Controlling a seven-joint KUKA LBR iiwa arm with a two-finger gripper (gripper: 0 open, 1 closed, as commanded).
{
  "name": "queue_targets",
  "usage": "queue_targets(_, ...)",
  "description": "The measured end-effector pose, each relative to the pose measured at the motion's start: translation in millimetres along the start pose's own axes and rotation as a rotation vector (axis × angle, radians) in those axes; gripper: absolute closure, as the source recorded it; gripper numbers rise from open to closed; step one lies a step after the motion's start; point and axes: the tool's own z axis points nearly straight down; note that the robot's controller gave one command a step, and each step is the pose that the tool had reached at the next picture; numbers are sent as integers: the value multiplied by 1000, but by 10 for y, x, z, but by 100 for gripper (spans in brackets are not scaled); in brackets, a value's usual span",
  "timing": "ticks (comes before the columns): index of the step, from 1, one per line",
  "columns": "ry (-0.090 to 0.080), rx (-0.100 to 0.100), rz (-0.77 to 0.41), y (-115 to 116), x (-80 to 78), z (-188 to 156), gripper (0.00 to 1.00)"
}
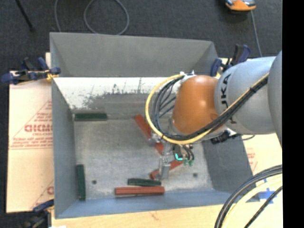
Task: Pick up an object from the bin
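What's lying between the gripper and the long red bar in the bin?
A short green bar lies between the gripper and the red bar, close alongside the red one, as the camera view shows.

The grey metal bin (61,127) bears dark speckles on its back wall. The flat bar beside that wall (90,117) is dark green, the long front flat bar (139,190) brick red. The rounded wrist cover (194,103) is orange.
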Motion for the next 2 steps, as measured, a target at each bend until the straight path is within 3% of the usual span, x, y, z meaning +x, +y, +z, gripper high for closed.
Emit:
queue_targets(1,-20,2,-109,-536,396,559,0)
queue_targets(2,-14,2,-111,-523,407,554,100)
